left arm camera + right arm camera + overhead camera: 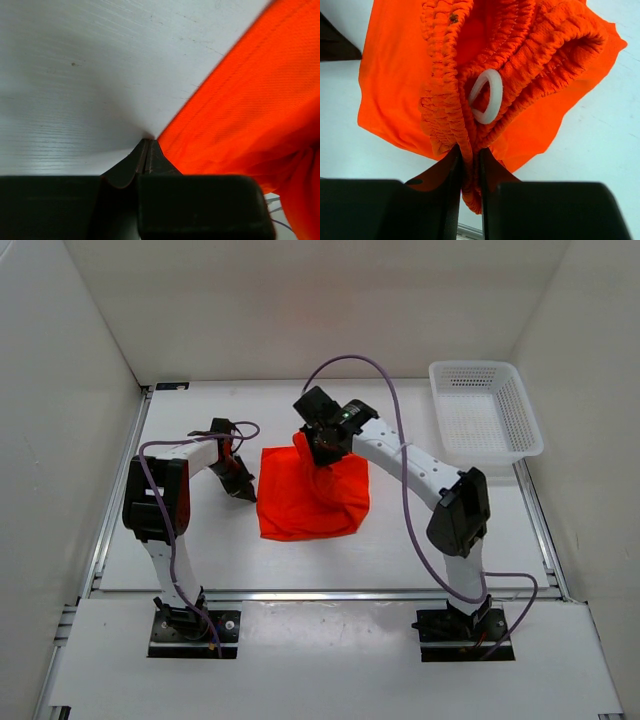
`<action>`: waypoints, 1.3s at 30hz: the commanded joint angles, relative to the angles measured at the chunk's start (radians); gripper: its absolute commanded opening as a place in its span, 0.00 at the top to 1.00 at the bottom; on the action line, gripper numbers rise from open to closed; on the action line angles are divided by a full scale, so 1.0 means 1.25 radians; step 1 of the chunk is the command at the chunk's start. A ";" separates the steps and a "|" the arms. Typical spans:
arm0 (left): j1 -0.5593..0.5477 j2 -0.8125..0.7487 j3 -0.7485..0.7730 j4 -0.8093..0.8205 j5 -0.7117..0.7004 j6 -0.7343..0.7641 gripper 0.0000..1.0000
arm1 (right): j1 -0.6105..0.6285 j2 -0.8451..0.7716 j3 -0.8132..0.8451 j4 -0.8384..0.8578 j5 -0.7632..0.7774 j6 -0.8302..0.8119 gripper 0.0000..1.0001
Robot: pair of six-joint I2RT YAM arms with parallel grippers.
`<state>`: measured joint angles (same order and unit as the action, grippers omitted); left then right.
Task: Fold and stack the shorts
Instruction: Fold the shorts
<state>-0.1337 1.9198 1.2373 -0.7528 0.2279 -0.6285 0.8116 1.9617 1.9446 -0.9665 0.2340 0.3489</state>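
**Shorts** — one item, bright orange-red, on the white table between the two arms. The lower part lies spread flat. The upper part is gathered to a peak under the right wrist.

**Waistband** — ruffled elastic, bunched in folds, with a loop of white drawstring showing among them.

**Right gripper** — fingers nipped on a fold of the waistband, fabric filling the narrow gap between them.

**Left gripper** — fingertips pressed together with nothing between them, low at the table just beside the shorts' left edge. The wrist view does not show clearly whether the tips touch the hem.

**Basket** — white mesh, at the table's far right corner, well apart from the shorts.
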 commanded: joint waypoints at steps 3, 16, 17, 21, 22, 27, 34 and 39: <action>-0.002 0.020 -0.002 0.025 -0.012 0.008 0.90 | 0.032 0.087 0.117 0.001 0.006 0.015 1.00; 0.005 -0.008 -0.014 0.033 -0.020 -0.015 0.90 | 0.072 0.193 0.209 0.178 -0.334 0.022 0.29; 0.005 -0.023 -0.022 0.033 -0.029 -0.015 0.90 | 0.072 0.176 0.158 0.204 -0.366 0.008 0.26; 0.071 -0.106 -0.052 0.004 -0.050 -0.015 0.79 | 0.010 -0.004 -0.073 0.357 -0.404 0.037 0.19; 0.098 -0.124 -0.061 -0.005 -0.057 -0.007 0.69 | -0.007 -0.036 -0.124 0.401 -0.404 0.046 0.19; 0.141 -0.247 -0.049 -0.042 -0.106 0.018 0.49 | -0.132 -0.192 -0.405 0.420 -0.327 0.080 0.31; -0.047 -0.197 0.144 -0.119 -0.142 0.079 0.00 | -0.218 -0.329 -0.597 0.420 -0.256 0.121 0.21; -0.158 -0.096 0.227 -0.136 -0.142 0.110 0.00 | -0.236 -0.356 -0.605 0.385 -0.240 0.121 0.17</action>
<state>-0.2935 1.7439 1.4967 -0.8608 0.0643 -0.5304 0.5285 1.5723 1.1805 -0.4862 -0.0910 0.4908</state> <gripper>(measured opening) 0.998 0.828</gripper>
